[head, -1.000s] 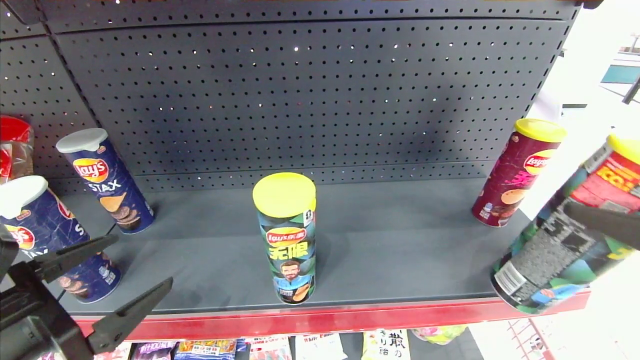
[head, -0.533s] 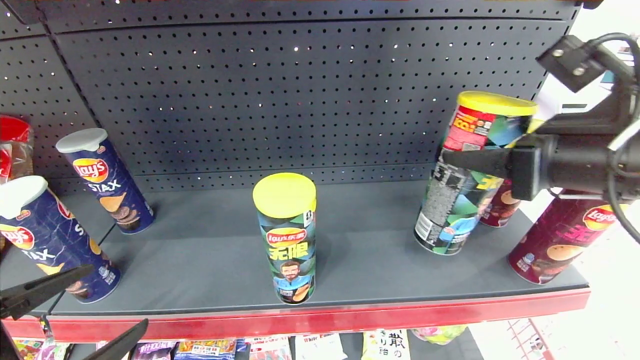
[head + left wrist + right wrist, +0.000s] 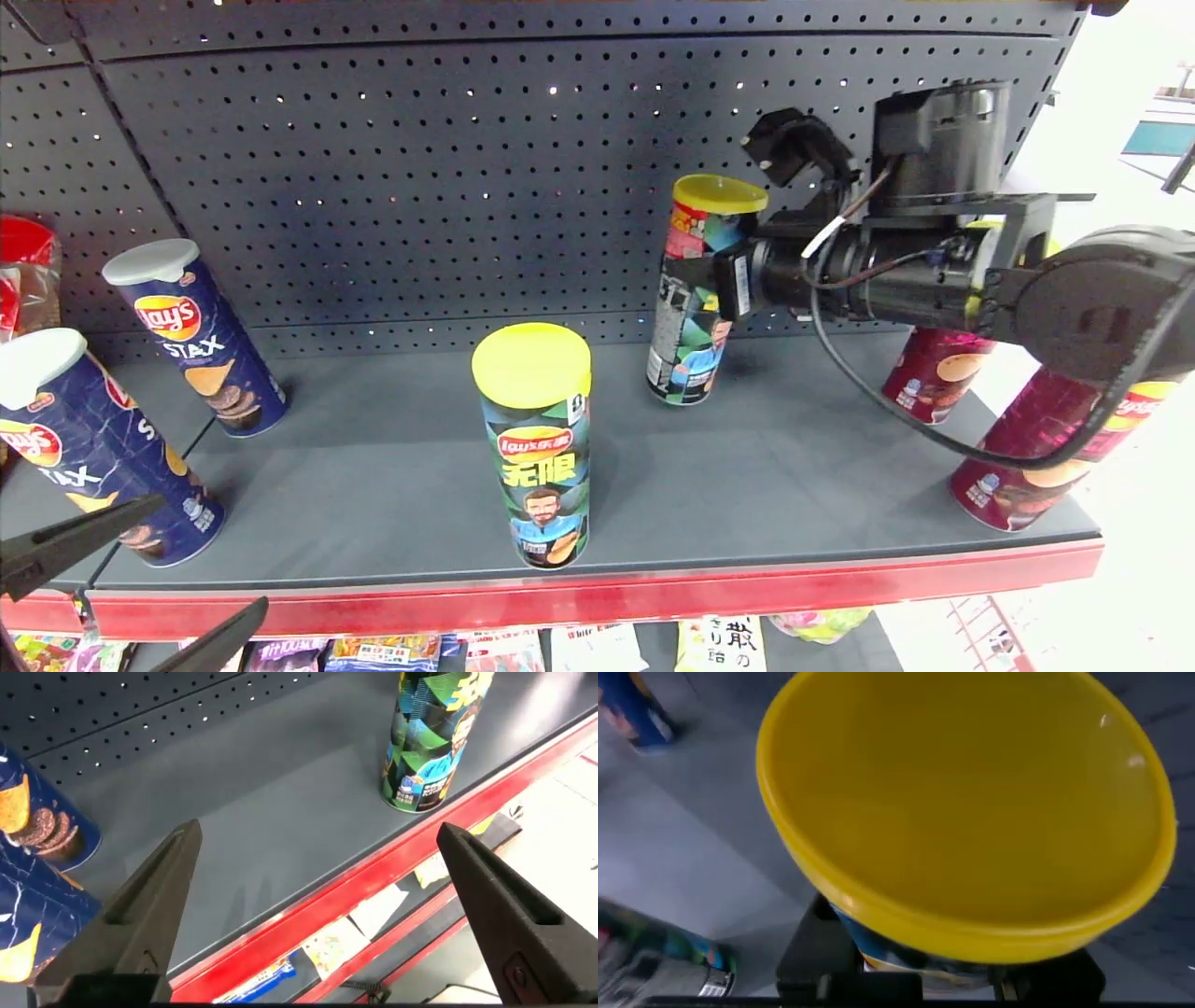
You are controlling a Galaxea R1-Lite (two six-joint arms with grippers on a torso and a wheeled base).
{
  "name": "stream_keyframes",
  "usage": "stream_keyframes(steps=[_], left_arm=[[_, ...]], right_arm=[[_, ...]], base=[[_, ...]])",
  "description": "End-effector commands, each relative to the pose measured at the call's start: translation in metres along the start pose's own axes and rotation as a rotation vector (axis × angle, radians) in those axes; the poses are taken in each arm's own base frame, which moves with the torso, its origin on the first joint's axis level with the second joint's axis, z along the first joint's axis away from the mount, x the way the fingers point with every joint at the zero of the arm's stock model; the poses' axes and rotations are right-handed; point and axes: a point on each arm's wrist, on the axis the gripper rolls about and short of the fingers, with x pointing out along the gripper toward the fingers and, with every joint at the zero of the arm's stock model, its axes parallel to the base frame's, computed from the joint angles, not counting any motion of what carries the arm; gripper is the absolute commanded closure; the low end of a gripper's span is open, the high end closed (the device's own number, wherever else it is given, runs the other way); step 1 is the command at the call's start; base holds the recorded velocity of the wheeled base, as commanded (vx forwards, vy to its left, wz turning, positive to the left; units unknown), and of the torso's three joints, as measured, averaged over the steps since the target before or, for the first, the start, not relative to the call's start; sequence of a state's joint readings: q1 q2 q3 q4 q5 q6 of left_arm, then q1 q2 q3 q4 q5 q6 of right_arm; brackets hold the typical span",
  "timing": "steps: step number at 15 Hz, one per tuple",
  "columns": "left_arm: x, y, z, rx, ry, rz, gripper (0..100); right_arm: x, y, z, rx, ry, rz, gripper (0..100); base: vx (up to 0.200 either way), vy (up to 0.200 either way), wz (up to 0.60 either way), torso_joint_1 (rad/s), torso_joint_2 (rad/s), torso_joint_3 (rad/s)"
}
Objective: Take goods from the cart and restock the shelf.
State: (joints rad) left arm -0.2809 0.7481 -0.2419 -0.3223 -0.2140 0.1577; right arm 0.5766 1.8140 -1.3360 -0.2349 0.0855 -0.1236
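Chip can (image 3: 689, 359), green with a yellow lid (image 3: 966, 812), is gripped at mid-height by the right hand (image 3: 698, 278), whose fingers are closed on its sides. The can sits near the rear edge of the shelf (image 3: 766, 467), close to the pegboard back wall (image 3: 420, 187), and leans slightly. Whether its base bears on the shelf cannot be told.

Step in hand, as judged: set-down.
1. Bring the can upright before release.
2. Lower it until the base rests flat on the shelf.
3. Line it up behind the matching green can (image 3: 537, 448) at the front edge, so that the two form a row.
4. Spread the fingers only once the can stands unaided.
5. Withdraw to the right. The arm passes over two maroon cans (image 3: 934, 369) at the right edge, and a low exit could topple them.

The left hand (image 3: 215, 555) is open and holds nothing, off the front left corner, near two blue cans (image 3: 201, 336).
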Motion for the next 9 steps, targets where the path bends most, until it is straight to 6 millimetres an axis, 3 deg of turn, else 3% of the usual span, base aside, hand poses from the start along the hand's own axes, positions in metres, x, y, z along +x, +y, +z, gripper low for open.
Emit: stream_keyframes(steps=[1, 9], left_arm=[[0.001, 0.000, 0.000, -0.001, 0.005, -0.001, 0], [0.001, 0.000, -0.002, -0.003, 0.016, -0.003, 0]], right_arm=[[0.021, 0.011, -0.012, -0.005, 0.036, 0.030, 100], [0.043, 0.032, -0.012, -0.024, 0.037, 0.053, 100]], base=[[0.000, 0.000, 0.00, 0.000, 0.00, 0.000], [0.000, 0.000, 0.00, 0.000, 0.00, 0.000]])
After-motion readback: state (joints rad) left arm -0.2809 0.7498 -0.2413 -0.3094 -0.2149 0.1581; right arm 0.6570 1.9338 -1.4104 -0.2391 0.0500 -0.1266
